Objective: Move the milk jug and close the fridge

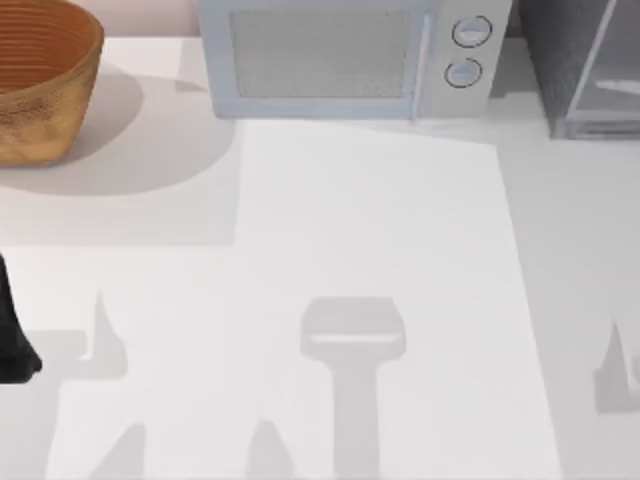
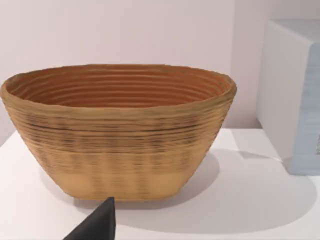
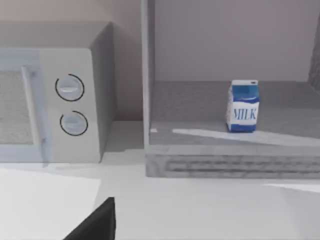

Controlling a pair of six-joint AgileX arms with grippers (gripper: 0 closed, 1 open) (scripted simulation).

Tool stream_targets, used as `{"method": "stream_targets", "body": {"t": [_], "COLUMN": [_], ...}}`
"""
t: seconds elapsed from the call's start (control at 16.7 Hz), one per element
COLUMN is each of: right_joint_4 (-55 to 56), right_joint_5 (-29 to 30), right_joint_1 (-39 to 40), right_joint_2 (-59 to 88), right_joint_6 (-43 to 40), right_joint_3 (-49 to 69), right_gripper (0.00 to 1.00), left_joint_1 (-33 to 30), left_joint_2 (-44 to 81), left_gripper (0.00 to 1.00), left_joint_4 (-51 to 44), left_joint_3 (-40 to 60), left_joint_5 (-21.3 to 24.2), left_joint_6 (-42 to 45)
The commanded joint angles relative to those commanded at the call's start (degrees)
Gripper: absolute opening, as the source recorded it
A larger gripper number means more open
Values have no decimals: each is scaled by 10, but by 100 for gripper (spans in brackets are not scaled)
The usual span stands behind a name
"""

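Note:
The milk jug (image 3: 243, 106), a small blue carton with a white "MILK" band, stands upright on the grey floor inside the fridge (image 3: 225, 165). The fridge's front is open, so its inside shows. In the top view the fridge (image 1: 585, 70) sits at the table's far right corner. In the right wrist view, one dark finger (image 3: 97, 222) of my right gripper shows low in the picture, well short of the fridge and apart from the jug. My left arm (image 1: 12, 340) is parked at the table's left edge. Its dark finger (image 2: 97, 225) points at the basket.
A pale microwave (image 1: 345, 60) with two round dials (image 3: 70, 87) stands at the back centre, just left of the fridge. A woven brown basket (image 1: 40, 80) sits at the back left. White tabletop (image 1: 380, 260) stretches in front of the appliances.

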Motion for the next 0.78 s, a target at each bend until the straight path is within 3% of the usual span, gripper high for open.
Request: {"method": "stream_targets", "body": {"t": [0.48,0.78], "right_joint_4": [-390,-524], "right_joint_5": [7,7], "right_joint_1": [-5,-4], "right_joint_2": [-205,-276], "right_joint_6": [-5,-5], "right_joint_3": [168,226], "right_gripper": [100,100], "left_joint_1": [0,0], "left_joint_2": [0,0], "left_gripper": [100,100], "left_joint_4": [0,0], "left_joint_3": [0,0], "left_joint_5": [0,0], "left_joint_6": [0,0]}}
